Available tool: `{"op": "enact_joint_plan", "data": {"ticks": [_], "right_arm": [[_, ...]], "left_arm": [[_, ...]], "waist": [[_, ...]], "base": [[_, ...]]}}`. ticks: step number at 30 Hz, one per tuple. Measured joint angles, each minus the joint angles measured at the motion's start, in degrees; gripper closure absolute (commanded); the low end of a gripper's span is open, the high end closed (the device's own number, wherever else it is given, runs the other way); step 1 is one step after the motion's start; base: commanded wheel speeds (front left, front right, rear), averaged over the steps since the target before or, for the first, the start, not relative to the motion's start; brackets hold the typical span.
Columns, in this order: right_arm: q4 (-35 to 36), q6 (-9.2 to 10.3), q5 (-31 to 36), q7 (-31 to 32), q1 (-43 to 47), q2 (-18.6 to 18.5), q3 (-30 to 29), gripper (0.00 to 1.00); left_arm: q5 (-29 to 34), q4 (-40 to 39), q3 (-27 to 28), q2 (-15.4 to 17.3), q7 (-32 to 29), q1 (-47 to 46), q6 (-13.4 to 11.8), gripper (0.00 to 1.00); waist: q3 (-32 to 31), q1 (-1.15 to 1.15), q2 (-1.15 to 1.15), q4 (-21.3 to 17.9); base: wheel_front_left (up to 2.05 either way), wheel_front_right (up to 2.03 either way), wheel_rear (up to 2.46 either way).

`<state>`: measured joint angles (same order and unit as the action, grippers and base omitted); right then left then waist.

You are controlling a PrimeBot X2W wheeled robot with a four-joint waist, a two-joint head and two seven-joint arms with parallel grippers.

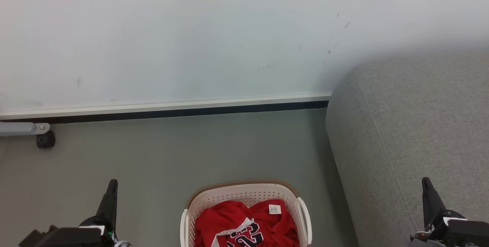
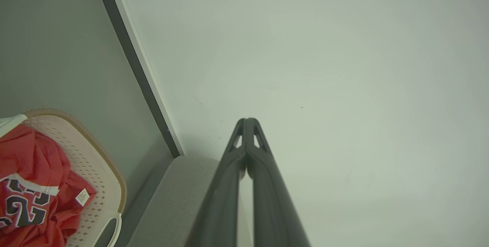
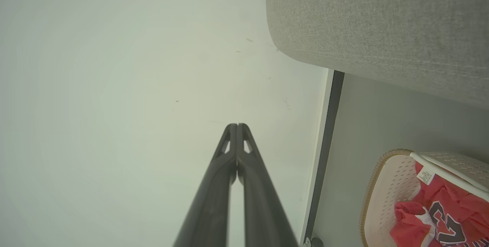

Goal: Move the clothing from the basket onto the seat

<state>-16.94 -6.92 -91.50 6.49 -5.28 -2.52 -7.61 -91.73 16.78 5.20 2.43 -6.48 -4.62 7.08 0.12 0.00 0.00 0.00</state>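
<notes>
The cream perforated basket (image 1: 244,195) with a brown rim stands on the floor at the bottom middle of the head view. Red clothing (image 1: 229,220) with navy-and-white numbers and a white tag lies bunched inside it. The grey woven seat (image 1: 412,132) rises to the basket's right. My left gripper (image 1: 113,183) is shut, left of the basket and above the floor. My right gripper (image 1: 426,181) is shut over the seat. Both wrist views show closed fingertips, left gripper (image 2: 247,120) and right gripper (image 3: 237,125), pointing at the wall, with the basket (image 2: 103,170) (image 3: 382,186) and clothing (image 2: 34,163) (image 3: 450,209) off to one side.
A white wall (image 1: 191,29) with a pale baseboard and dark strip (image 1: 172,110) runs behind the grey-green floor (image 1: 153,155). A grey metal bar with a black caster (image 1: 45,139) sits at the far left by the wall.
</notes>
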Motion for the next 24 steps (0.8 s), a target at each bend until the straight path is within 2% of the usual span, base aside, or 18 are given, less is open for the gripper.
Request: {"op": "enact_joint_plan", "data": {"ticks": [24], "right_arm": [[0.0,0.01,0.0,0.0,0.0,0.0,0.01,1.0]], "left_arm": [[0.0,0.0,0.0,0.0,0.0,0.0,0.0,1.0]], "waist": [[0.0,0.0,0.0,0.0]], "base": [[0.0,0.0,0.0]]}}
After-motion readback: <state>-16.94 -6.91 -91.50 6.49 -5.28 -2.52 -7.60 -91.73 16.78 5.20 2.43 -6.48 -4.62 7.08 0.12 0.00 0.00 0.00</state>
